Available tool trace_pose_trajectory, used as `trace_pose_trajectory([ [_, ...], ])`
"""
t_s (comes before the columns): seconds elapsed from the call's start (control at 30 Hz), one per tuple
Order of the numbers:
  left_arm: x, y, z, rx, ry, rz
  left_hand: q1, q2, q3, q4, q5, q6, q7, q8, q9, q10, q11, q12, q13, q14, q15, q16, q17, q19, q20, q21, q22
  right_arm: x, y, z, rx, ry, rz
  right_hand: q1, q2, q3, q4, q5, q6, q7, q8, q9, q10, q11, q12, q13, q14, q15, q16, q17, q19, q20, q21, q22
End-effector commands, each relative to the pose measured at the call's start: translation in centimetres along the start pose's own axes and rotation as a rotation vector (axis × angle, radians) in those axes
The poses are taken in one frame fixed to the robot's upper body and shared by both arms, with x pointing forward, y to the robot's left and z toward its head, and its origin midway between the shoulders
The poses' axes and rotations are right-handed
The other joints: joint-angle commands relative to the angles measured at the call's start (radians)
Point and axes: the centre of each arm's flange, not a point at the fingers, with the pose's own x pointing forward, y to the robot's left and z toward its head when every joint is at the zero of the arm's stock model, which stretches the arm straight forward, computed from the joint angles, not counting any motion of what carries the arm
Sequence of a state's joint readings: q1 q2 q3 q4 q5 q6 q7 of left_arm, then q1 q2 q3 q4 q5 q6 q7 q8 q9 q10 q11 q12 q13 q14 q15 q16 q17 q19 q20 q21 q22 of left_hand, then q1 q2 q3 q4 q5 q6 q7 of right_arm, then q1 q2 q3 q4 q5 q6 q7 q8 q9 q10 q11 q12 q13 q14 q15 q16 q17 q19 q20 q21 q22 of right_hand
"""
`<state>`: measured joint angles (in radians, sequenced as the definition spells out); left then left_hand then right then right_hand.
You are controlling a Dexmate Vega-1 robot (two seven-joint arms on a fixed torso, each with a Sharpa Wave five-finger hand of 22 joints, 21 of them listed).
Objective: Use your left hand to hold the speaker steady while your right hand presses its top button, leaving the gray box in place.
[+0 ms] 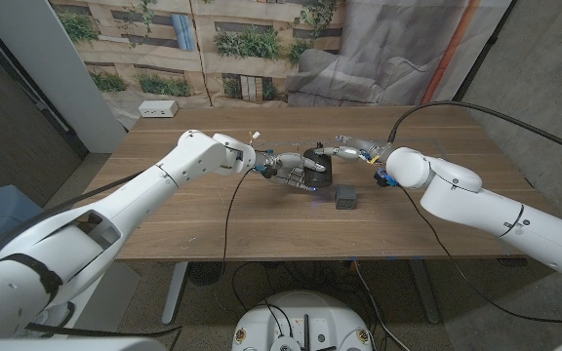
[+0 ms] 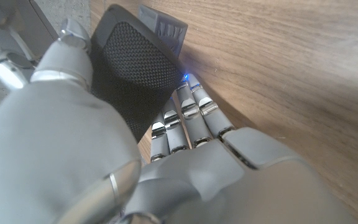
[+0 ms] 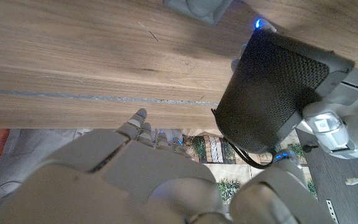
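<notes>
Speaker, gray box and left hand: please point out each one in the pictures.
speaker [image 3: 272, 87], right wrist view, on its black mesh side.
gray box [image 1: 346, 202], head view, on its top face.
left hand [image 1: 283, 173], head view, on the middle of the hand, which holds the speaker.

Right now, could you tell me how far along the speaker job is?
Done: the left hand grips the speaker. In hand: the right hand hangs by its top; whether it touches the button can't be told. Left: the press. The gray box sits untouched nearby.
</notes>
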<state>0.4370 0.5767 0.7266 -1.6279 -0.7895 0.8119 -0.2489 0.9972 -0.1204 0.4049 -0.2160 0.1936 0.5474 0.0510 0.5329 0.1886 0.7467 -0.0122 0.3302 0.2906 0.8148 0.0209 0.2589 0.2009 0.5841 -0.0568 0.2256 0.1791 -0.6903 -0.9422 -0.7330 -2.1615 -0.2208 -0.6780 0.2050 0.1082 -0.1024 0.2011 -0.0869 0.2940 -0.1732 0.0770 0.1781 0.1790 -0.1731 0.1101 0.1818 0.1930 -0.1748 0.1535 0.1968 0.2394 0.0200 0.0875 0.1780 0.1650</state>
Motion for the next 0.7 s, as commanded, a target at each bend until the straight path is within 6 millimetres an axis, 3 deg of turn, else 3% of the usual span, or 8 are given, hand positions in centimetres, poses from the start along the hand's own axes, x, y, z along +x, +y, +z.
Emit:
trace_pose_trajectory([
  [0.03, -0.03, -0.24, 0.03, -0.004, -0.009, 0.003, -0.091, 0.261, 0.060, 0.049, 0.005, 0.255, -0.024, 0.009, 0.004, 0.194, -0.137, 0.009, 0.001, 0.134, -0.242, 0.008, 0.007, 0.009, -0.092, 0.004, 0.003, -0.20, 0.71, -0.15, -0.007, 0.009, 0.008, 0.008, 0.008, -0.003, 0.000, 0.007, -0.319, -0.010, 0.008, 0.004, -0.150, -0.007, 0.010, 0.003, -0.089, -0.005, 0.007, 0.004, 0.002, -0.003, 0.008, 0.003],
  [0.7, 0.05, -0.51, 0.27, 0.001, -0.011, -0.008, -0.096, 0.261, 0.068, 0.047, 0.004, 0.262, -0.025, 0.002, 0.005, 0.198, -0.140, 0.006, 0.002, 0.139, -0.243, 0.006, 0.008, 0.012, -0.092, 0.004, 0.003, -0.34, 1.17, -0.95, -0.011, 0.011, 0.011, 0.004, 0.011, -0.009, 0.002, 0.019, -0.318, -0.015, 0.011, 0.004, -0.147, -0.013, 0.014, 0.003, -0.087, -0.008, 0.011, 0.005, 0.006, -0.007, 0.009, 0.003],
])
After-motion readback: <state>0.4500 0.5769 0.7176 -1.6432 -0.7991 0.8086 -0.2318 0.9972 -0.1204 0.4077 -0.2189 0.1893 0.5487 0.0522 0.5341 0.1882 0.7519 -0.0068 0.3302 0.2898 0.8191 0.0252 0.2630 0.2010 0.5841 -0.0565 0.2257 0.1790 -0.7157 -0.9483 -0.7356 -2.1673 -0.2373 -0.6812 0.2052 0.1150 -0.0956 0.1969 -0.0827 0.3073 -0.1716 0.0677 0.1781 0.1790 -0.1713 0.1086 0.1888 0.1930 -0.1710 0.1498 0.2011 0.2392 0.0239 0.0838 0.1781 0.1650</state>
